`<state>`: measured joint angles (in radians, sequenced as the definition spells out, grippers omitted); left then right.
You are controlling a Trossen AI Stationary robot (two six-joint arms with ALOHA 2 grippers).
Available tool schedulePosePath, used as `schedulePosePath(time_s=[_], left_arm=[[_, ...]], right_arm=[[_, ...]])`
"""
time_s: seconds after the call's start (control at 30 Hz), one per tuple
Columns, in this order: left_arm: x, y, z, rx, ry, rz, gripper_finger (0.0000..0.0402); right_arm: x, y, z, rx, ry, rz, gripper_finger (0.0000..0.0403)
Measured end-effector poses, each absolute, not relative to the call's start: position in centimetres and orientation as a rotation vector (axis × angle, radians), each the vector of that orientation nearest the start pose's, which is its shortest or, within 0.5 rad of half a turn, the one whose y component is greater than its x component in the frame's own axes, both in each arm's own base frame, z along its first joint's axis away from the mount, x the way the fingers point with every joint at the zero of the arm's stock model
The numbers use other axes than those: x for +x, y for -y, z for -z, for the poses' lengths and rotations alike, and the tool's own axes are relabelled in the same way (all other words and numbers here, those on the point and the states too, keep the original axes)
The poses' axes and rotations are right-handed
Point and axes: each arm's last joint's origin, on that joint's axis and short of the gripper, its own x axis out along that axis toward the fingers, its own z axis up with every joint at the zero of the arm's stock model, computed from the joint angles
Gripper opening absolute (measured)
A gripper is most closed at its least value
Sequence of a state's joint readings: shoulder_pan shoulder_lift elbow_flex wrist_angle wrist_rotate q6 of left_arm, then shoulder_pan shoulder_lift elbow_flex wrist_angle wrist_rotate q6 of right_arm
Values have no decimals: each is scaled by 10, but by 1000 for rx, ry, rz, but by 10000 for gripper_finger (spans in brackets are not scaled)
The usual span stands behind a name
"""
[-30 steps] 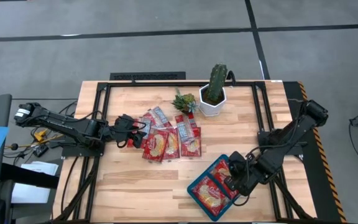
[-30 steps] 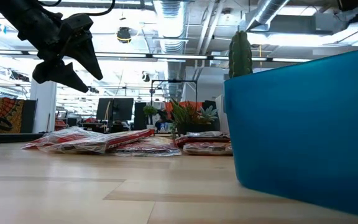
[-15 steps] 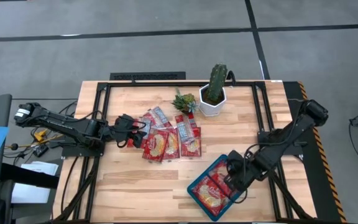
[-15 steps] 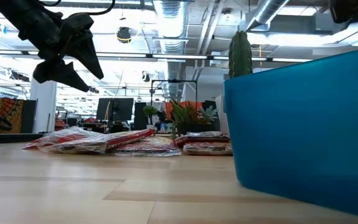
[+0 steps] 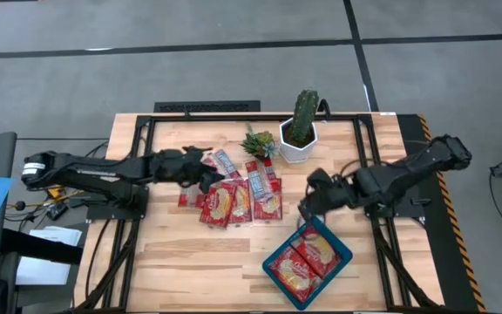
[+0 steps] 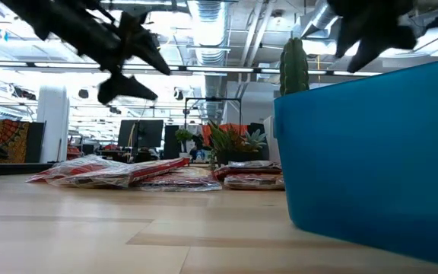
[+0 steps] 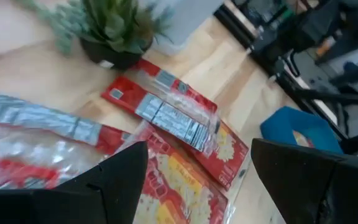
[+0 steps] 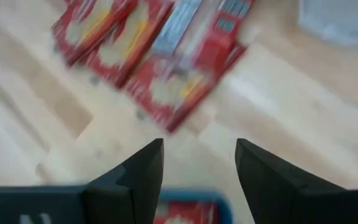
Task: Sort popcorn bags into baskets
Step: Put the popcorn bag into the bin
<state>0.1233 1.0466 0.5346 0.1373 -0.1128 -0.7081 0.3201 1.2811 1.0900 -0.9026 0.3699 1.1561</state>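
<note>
Packets everywhere, and both arms are over the wood: the flat glossy red popcorn bags [image 5: 234,196] lie fanned in a loose cluster mid-table, larger ones showing a yellow-orange picture, narrower ones a silver-grey strip, most with their long axes running roughly from the near edge toward the far edge. Left gripper [image 5: 200,166] hovers at the cluster's left end, fingers spread wide and holding nothing, the nearest packets lying directly under and just ahead of it in its wrist view [image 7: 185,134]. Right gripper [image 5: 310,202] hangs between the cluster and the shallow teal-blue rectangular tray [image 5: 342,260], fingers parted and empty too; its wrist camera looks straight down its line at the right-hand packets [image 8: 166,87], so those lie ahead of it, toward the table's middle. Two packets already rest inside the tray at the near right. My call: each arm has a pick within reach, the left being nearer its target. The white hexagonal cactus pot [image 5: 298,148] stands just beyond the cluster.
</note>
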Motion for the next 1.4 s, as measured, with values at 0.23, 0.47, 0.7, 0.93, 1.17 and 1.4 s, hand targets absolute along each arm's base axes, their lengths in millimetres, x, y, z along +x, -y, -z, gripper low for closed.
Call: schedulePosePath(time_s=[0.23,0.47,0.7,0.93,1.17,1.4], left_arm=[[261,-49,-192,-751,-267,-252,275],[302,-56,-157,-750,-375,-197,275],[341,-60,-136,-749,-475,-78,275],[350,-61,-121,-741,-544,-61,275],[348,-61,-118,-704,-572,-83,275],[347,-62,-116,-683,-586,-100,275]], right_arm=[[262,-30,-262,672,-814,696,226],[292,-10,-232,692,-825,767,238],[314,-1,-204,713,-856,766,245],[325,7,-182,725,-865,804,246],[329,22,-172,733,-870,846,246],[329,33,-173,721,-870,842,246]])
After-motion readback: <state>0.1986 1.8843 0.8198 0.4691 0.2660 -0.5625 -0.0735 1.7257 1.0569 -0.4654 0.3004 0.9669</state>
